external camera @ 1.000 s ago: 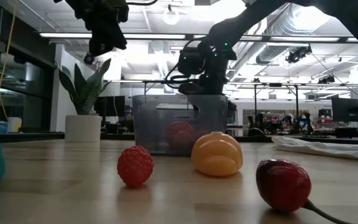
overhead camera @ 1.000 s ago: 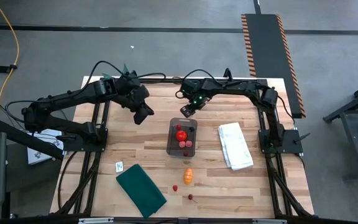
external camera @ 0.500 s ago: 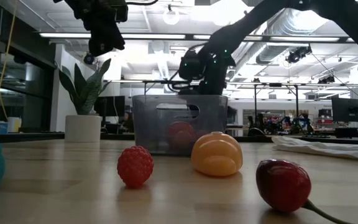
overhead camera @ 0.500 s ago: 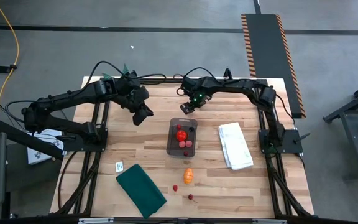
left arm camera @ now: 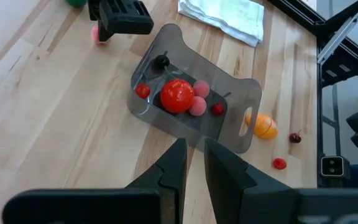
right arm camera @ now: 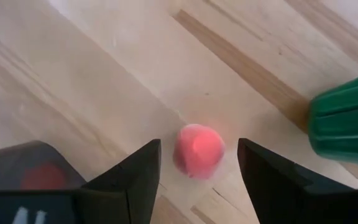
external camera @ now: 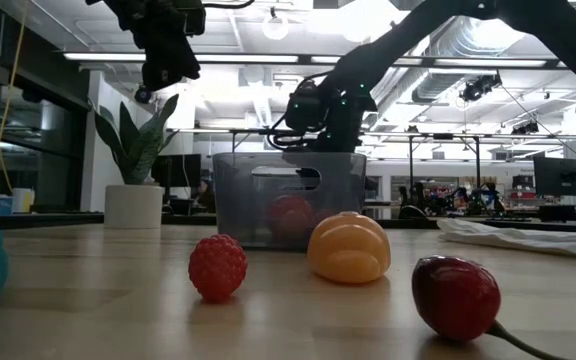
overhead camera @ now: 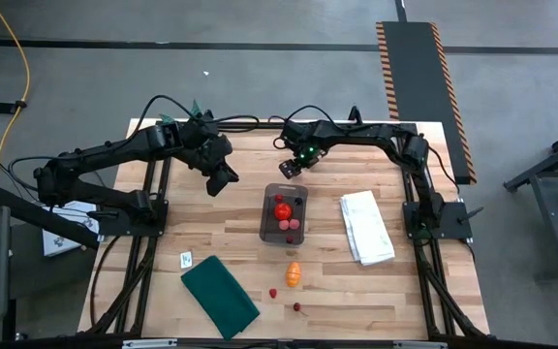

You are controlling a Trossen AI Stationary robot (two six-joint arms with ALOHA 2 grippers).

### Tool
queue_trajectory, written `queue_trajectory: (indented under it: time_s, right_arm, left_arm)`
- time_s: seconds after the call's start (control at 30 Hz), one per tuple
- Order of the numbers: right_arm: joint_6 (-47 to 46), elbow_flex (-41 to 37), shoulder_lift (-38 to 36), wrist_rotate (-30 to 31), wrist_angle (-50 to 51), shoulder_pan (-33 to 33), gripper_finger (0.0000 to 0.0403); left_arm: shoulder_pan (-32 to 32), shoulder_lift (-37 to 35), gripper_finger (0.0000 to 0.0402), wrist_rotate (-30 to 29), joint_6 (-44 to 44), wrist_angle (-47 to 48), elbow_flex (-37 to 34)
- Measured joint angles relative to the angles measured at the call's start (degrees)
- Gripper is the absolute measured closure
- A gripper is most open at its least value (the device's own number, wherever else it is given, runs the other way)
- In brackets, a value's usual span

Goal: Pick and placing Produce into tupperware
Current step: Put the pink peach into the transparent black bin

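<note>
While right gripper jaws spread around pink ball, green piece cut off, left gripper jaws near-shut.

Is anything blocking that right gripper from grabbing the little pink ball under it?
Nothing visible. The right gripper is open with the pink ball lying on bare table between its fingers; the green piece sits off to one side.
</note>
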State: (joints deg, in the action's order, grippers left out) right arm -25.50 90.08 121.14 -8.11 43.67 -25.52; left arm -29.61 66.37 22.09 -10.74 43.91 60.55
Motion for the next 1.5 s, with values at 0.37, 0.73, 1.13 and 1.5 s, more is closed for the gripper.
queue_trajectory:
  time_s: [0.37,0.73,1.13,1.5]
  right_arm:
    - [0.0,0.1,2.5,-0.8,-0.3,0.5,0.0199]
    - [0.5,0.6,2.6,0.3,0.9,0.3,0.0209]
    - [0.5,0.6,2.6,0.6,1.2,0.3,0.0281]
    - [2.9,8.0,2.0,0.5,5.7,0.3,0.0284]
  left_arm:
    - [0.0,0.0,0.0356,0.0,0.0,0.9,0.0]
    - [0.0,0.0,0.0356,0.0,0.6,1.1,0.0]
    - [0.0,0.0,0.0356,0.0,0.7,1.1,0.0]
    - [0.0,0.0,0.0356,0.0,1.5,1.1,0.0]
